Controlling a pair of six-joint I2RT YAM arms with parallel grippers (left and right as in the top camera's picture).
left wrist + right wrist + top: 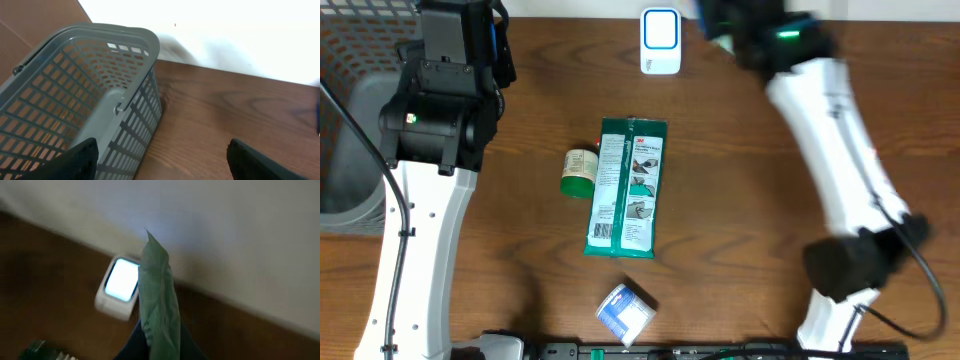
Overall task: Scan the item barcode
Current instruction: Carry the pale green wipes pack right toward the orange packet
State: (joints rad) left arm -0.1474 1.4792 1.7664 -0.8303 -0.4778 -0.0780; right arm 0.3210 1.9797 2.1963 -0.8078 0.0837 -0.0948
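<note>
We found the pouch clamped in the right gripper. Its long axis ran straight up out of the closed jaws, and its thin edge faced the wrist camera. The scanner sat just left of it with its lit window up, at the far edge of the table.

From overhead that arm was blurred, but it hung just right of the scanner, far nearer than the other arm. We judged that the coming move needed a carry rightward, away from the scanner. It would also need to let go of the pouch on the right of the table (we could not tell which face bore the barcode).

The left gripper stood wide open and held nothing. It was at the far left, beside the basket, and the part of the basket we could see held nothing.

A packet lay mid-table with its long axis near to far. A jar lay just left of it, and a blue pack lay nearer.
</note>
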